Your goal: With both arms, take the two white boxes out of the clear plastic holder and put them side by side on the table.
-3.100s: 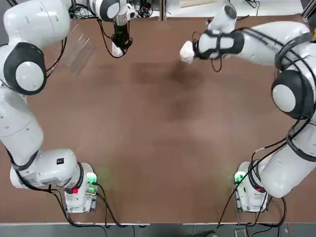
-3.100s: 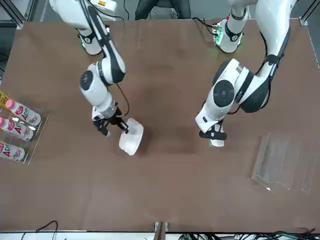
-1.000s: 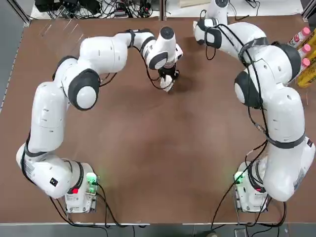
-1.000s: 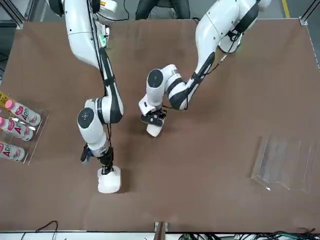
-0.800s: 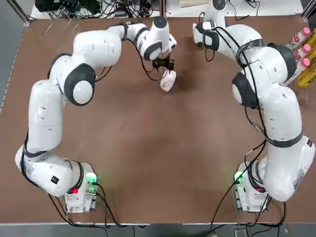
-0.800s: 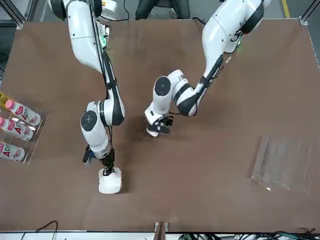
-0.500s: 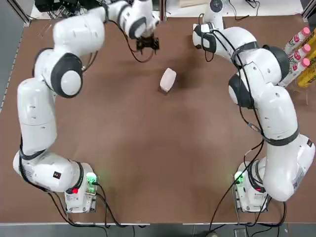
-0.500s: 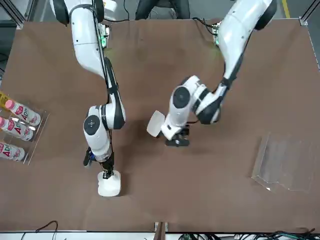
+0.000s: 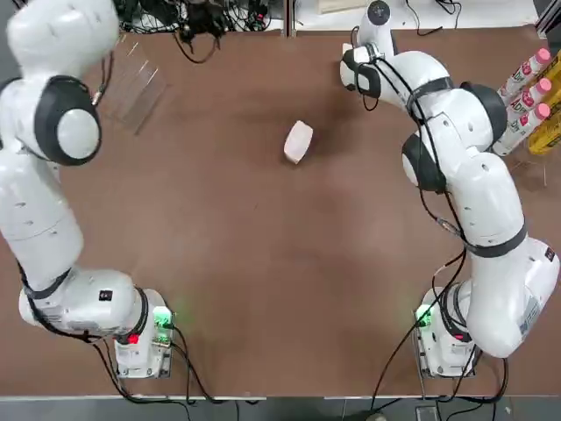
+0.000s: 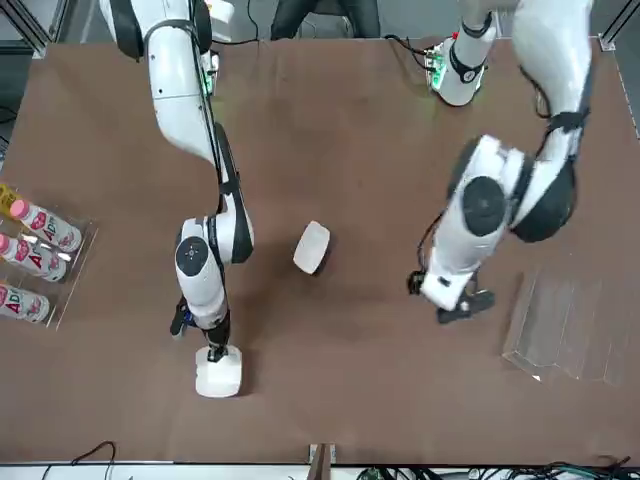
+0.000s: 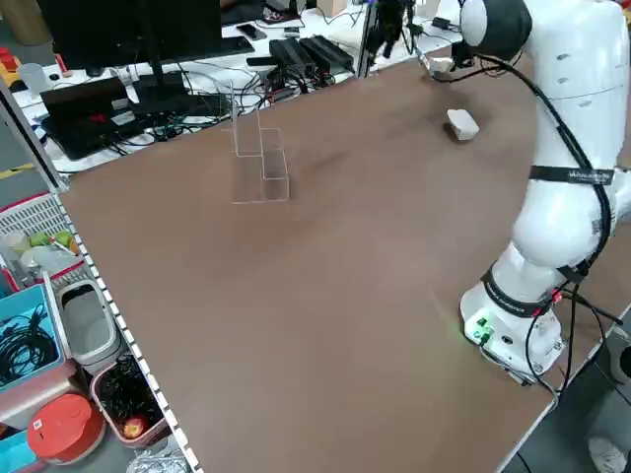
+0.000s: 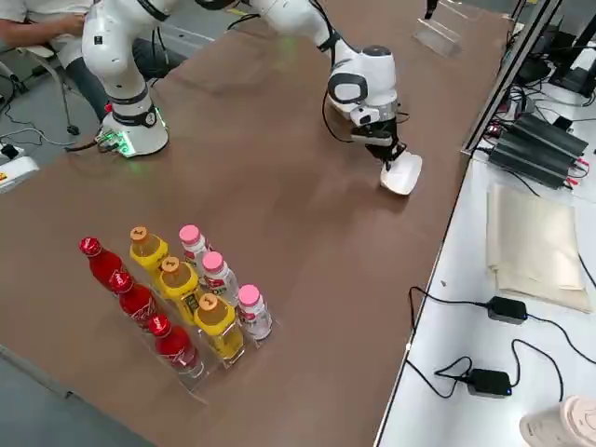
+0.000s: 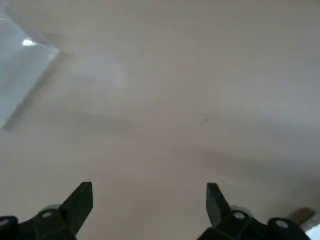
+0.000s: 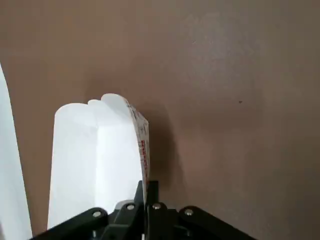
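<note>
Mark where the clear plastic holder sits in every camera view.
Top view: clear plastic holder at upper left, near the far edge.
Front view: holder at lower right.
Left side view: holder at upper middle.
Right side view: holder at the top edge.
Left wrist view: holder in the upper left corner.
Right wrist view: not in it.
Landmark: loose white box mid-table, seen in top, front and left side views.

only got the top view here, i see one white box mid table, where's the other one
Observer: The second white box sits near the table edge opposite the arms' bases, with the right pincer shut on its top edge.
Operator: is it flat on the table
Observer: No. The right side view shows it tilted, with its lower end at the table.
Operator: and the left pincer
Observer: The left pincer is open and empty, near the clear plastic holder.
</note>
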Robot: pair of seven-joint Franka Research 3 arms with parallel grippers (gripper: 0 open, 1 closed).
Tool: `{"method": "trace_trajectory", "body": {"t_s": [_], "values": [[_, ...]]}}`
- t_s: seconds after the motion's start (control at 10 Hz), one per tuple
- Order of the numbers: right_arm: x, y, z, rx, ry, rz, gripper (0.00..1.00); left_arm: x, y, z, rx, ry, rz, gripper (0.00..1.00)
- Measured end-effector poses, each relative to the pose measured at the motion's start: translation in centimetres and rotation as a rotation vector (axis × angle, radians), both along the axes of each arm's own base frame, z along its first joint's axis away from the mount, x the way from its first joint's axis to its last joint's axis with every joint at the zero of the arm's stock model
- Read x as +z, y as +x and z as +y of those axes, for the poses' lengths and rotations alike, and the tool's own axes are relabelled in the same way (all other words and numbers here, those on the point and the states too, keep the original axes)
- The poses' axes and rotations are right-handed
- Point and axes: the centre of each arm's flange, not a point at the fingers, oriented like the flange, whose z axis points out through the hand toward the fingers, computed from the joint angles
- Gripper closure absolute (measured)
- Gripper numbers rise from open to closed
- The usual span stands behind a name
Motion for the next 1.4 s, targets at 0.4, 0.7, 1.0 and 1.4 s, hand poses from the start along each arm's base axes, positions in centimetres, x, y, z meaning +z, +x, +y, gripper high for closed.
{"method": "trace_trajectory", "body": {"t_s": [0.4,0.7,1.0,1.4], "values": [[-1.1,-0.1,0.9,-0.024,0.003,0.001,0.98,6.5,-1.2,8.0,-0.067,-0.034,0.031,0.0],[-1.5,-0.6,2.7,-0.063,0.014,0.002,0.98,11.6,-4.0,13.1,-0.11,-0.077,-0.003,0.0],[-1.5,-1.4,4.5,-0.089,0.022,-0.002,0.98,16.2,-7.6,19.0,-0.122,-0.08,-0.05,0.0],[-1.4,-1.2,4.1,-0.117,0.024,-0.006,0.98,15.0,-7.7,20.4,-0.145,-0.08,-0.008,0.0]]}}
